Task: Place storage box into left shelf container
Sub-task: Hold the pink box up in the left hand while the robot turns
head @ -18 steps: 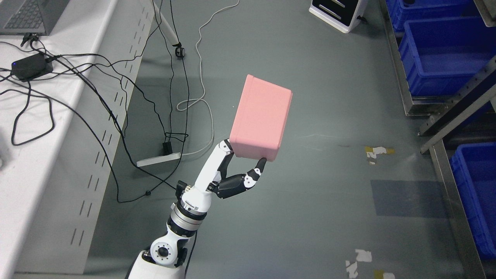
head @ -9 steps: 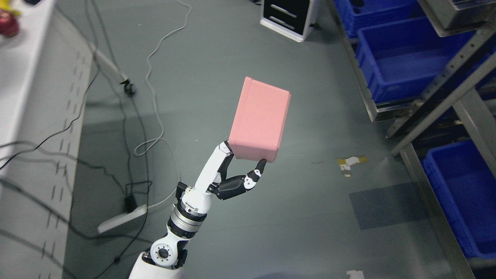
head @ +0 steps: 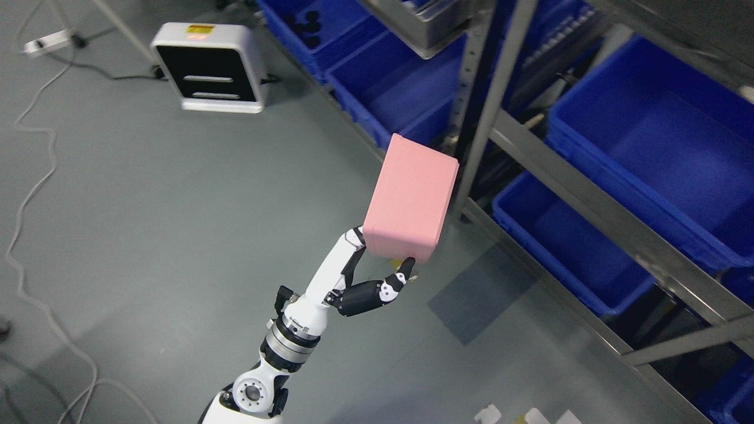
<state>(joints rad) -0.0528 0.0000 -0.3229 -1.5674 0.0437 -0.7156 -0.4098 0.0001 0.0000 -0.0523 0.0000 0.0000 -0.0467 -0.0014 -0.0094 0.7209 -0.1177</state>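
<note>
A pink storage box [head: 412,203] hangs in the air above the grey floor, tilted, held from below. My left hand [head: 380,268] is shut on its lower end, a white finger at its left corner and a dark thumb under its right corner. The box's top edge overlaps the upright post [head: 489,103] of a metal shelf rack. Blue shelf containers sit in the rack: one at upper middle [head: 394,88], a large one at upper right [head: 648,141], and one on the lower level [head: 565,247]. My right arm does not show.
A white and black device [head: 209,68] stands on the floor at upper left. A light cable [head: 29,176] snakes down the left side. Grey shelf beams [head: 612,218] run diagonally across the right half. Scraps of tape lie at the bottom edge.
The whole view has swung right: the white table and cables left the picture and the shelf rack with blue containers now fills the right. The hand still holds the box the same way.
</note>
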